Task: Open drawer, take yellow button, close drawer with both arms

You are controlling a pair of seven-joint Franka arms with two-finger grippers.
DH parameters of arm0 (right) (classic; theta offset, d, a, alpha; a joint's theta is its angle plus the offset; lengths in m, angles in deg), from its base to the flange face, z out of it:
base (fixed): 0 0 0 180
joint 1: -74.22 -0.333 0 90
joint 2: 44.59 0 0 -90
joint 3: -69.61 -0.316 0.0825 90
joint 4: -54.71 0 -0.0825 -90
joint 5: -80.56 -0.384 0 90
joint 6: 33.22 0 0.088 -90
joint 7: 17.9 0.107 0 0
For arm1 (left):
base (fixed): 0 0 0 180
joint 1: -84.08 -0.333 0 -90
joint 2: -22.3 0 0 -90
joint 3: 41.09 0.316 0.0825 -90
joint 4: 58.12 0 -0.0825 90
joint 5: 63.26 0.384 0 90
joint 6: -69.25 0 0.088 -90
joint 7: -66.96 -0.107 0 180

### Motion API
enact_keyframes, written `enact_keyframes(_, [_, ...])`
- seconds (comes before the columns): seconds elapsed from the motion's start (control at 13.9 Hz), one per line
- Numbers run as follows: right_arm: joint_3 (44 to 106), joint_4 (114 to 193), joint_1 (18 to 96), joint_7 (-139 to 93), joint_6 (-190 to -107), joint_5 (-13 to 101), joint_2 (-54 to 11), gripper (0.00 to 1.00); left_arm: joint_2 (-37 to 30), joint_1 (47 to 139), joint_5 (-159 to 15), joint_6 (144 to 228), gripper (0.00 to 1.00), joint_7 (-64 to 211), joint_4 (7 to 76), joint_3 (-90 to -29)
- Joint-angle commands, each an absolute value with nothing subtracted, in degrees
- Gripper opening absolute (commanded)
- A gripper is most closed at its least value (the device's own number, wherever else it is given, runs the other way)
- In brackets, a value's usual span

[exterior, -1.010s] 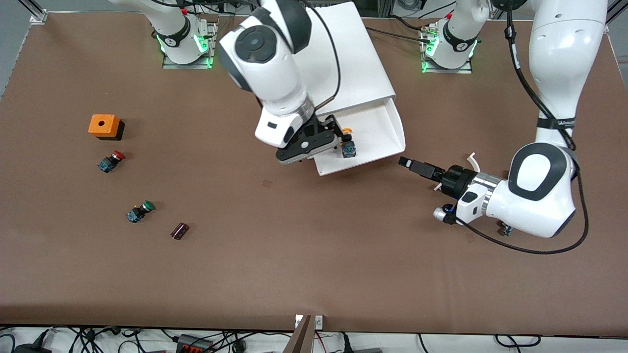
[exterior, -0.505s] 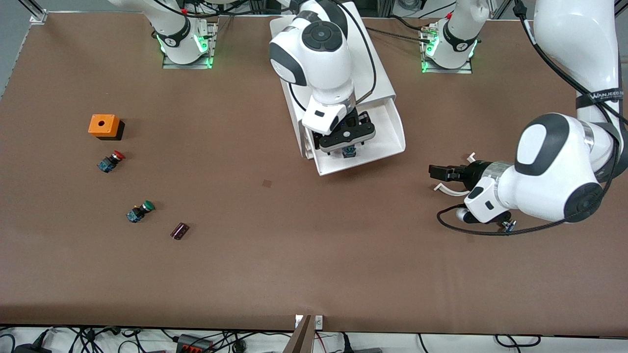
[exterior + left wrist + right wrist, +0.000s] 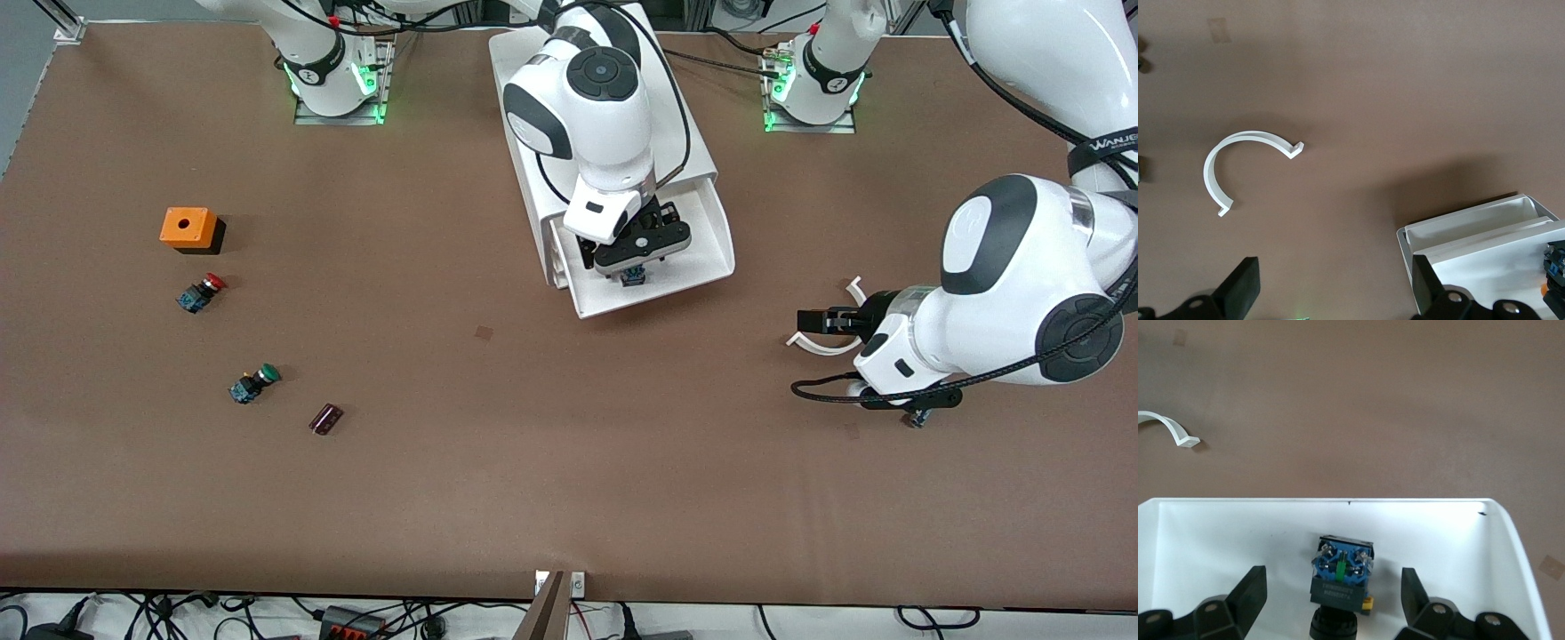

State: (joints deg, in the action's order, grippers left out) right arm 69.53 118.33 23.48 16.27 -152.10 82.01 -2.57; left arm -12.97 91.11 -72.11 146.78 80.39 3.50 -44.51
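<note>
The white drawer [image 3: 711, 233] stands pulled out of its white cabinet [image 3: 692, 147] toward the front camera. In it lies the button [image 3: 632, 276], its blue-black body [image 3: 1341, 573] showing and its cap hidden under the hand. My right gripper [image 3: 633, 260] is down in the drawer, open. Its fingers [image 3: 1250, 592] straddle the button with a gap on each side. My left gripper [image 3: 807, 320] hangs open over bare table beside the drawer, toward the left arm's end. Nothing is between its fingers [image 3: 1243, 288]. The drawer's corner [image 3: 1471, 233] shows in the left wrist view.
A white curved strip [image 3: 822, 345] lies on the table under the left hand. Toward the right arm's end are an orange box [image 3: 188, 228], a red-capped button [image 3: 201, 292], a green-capped button [image 3: 253, 383] and a small dark block [image 3: 325, 418].
The right gripper swung from the drawer's edge to over the button and came down around it. The left arm drew back from the drawer toward its own end of the table.
</note>
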Motion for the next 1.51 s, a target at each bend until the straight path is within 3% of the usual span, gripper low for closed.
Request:
enact_keyframes(0.0, [69.96,116.41,22.62,17.69,-151.7,82.93,-0.73,0.83,-13.48,91.81,-68.72,146.77,1.0,81.2,2.27,-44.61])
enact_keyframes(0.14, [69.96,116.49,22.62,17.61,-151.7,83.02,-0.38,0.81,-13.3,92.34,-66.51,146.68,1.0,81.2,2.35,-44.96])
enact_keyframes(0.22, [69.96,116.58,22.62,17.61,-151.7,83.02,-0.03,0.73,-13.3,92.69,-65.99,146.68,1.0,81.37,2.44,-45.05])
enact_keyframes(0.29, [69.96,116.58,22.62,17.61,-151.61,83.02,-0.03,0.6,-13.3,92.87,-65.81,146.68,1.0,81.37,2.44,-45.05])
enact_keyframes(0.43, [70.04,116.41,22.71,17.43,-151.0,82.93,-0.29,0.22,-13.3,92.87,-65.8,146.77,1.0,81.37,2.44,-45.05])
enact_keyframes(0.5, [70.13,116.41,22.71,17.52,-150.73,82.93,-0.55,0.08,-13.3,92.87,-65.8,146.77,1.0,81.37,2.44,-44.96])
enact_keyframes(0.58, [70.31,116.32,22.71,17.6,-150.38,82.93,-0.64,0.0,-13.3,92.79,-65.89,146.77,1.0,81.11,2.44,-44.96])
enact_keyframes(0.94, [70.84,107.63,26.13,19.19,-143.28,80.04,-1.34,0.0,-12.86,92.79,-65.89,147.29,1.0,81.46,2.44,-45.22])
enact_keyframes(1.23, [70.31,107.27,33.41,18.75,-137.04,79.68,-4.59,0.0,-11.54,97.78,-61.25,151.94,1.0,90.39,3.58,-45.31])
enact_keyframes(1.44, [70.66,107.35,37.47,18.49,-131.32,78.62,-5.74,0.0,-10.67,101.92,-60.97,158.69,1.0,97.97,8.92,-45.4])
